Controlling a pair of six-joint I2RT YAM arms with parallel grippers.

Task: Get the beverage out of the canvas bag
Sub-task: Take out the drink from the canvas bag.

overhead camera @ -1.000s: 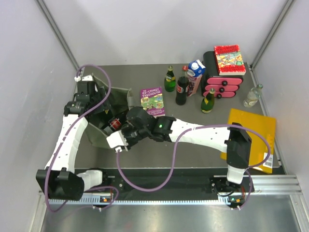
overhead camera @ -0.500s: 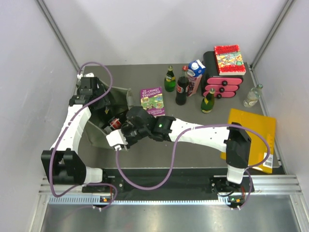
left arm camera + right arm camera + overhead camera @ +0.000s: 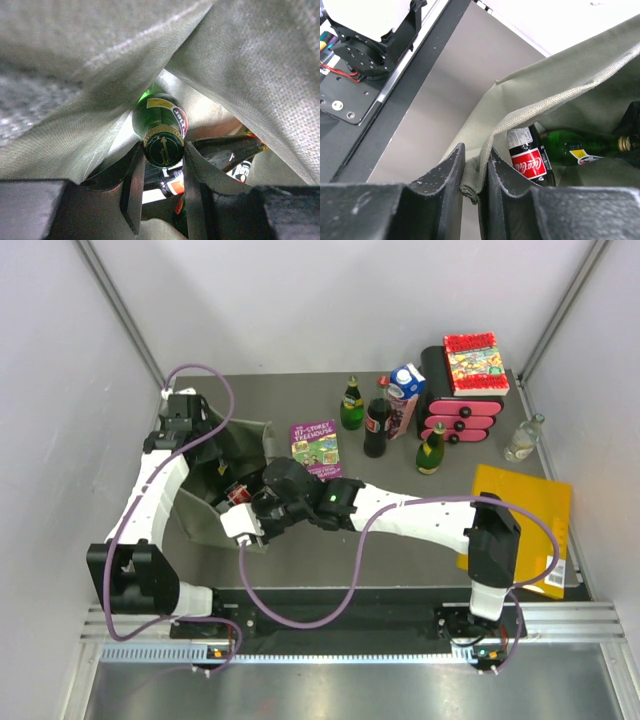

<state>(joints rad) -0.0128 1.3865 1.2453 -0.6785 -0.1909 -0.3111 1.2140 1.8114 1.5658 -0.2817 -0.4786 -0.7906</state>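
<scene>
While right claw (image 3: 476, 175) pinches woven canvas bag (image 3: 580, 65), left claw (image 3: 163, 151) clamps glossy green bottle (image 3: 157, 114).

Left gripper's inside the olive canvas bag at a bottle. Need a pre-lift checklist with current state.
1. Contact: ok. The left gripper brackets the cap of the green glass bottle, both fingers touching.
2. Grip firm enough to lift: cannot tell.
3. Bag mouth: ok. The right gripper pinches the hem of the olive canvas bag, mouth open.
4. Exit path: not ok. Cloth folds drape close above the bottle.
5. Neighbours: not ok. A dark red-labelled cola bottle lies right beside the green one and may drag.
</scene>
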